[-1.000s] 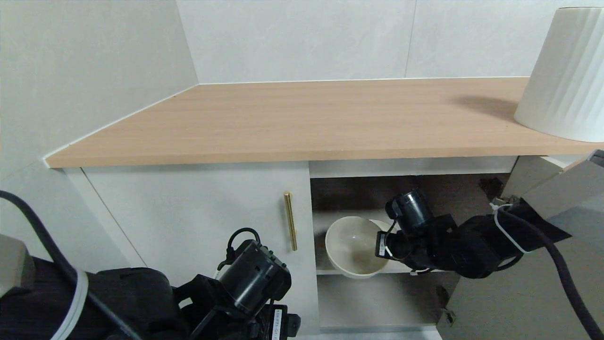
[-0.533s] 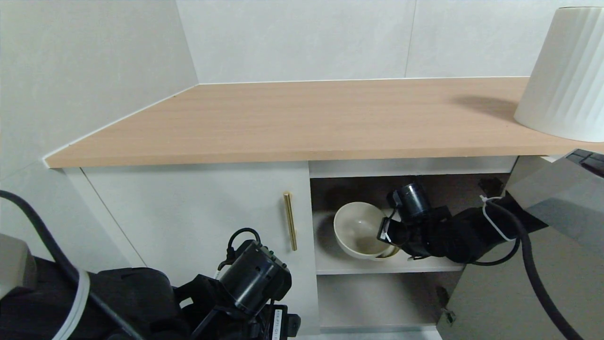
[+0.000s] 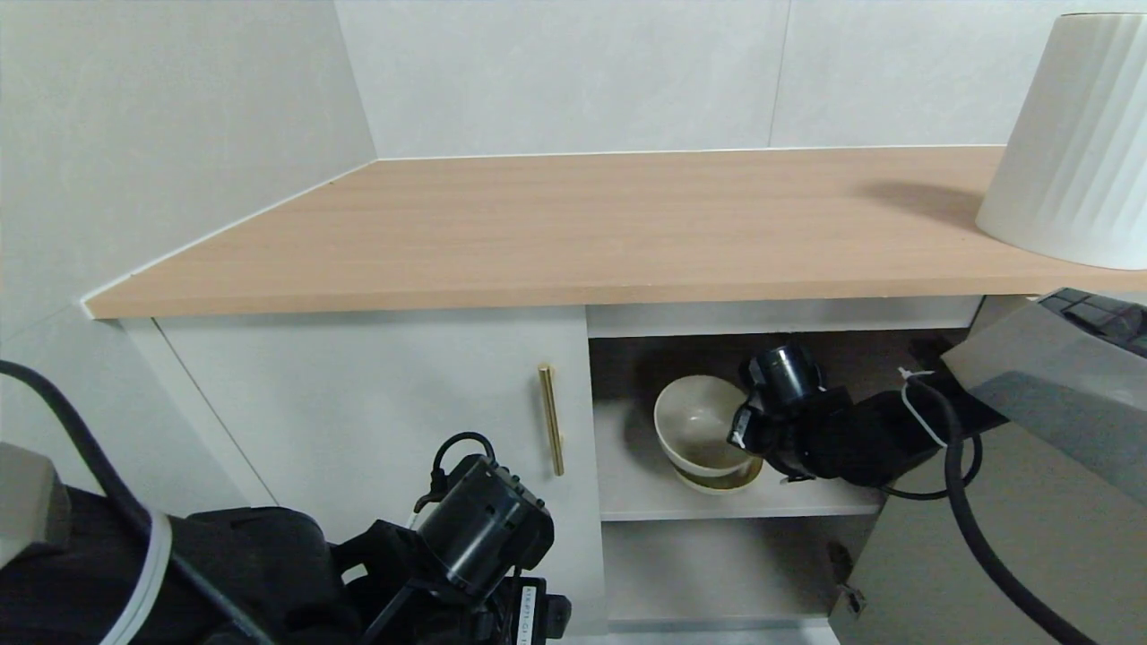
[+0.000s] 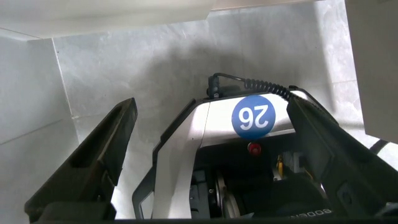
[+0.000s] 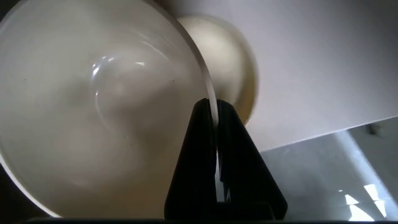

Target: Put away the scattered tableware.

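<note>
A smooth, glossy cream bowl [image 3: 697, 428], round and deep, sits tilted on the white cabinet shelf [image 3: 627, 497] over a second, shallower cream dish [image 3: 728, 481]. The right gripper [image 3: 740, 439] is clamped thinly on the bowl's rim, one black finger [image 5: 219, 155] inside and one outside. The left gripper [image 4: 211, 109], low before the closed door, holds its jaws spread wide with nothing between them.

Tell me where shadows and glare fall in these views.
Head view: the lampshade throws a shadow leftward on the countertop, and the open cabinet is dim behind the bowl. Right wrist view: a bright glint sits inside the bowl.
</note>
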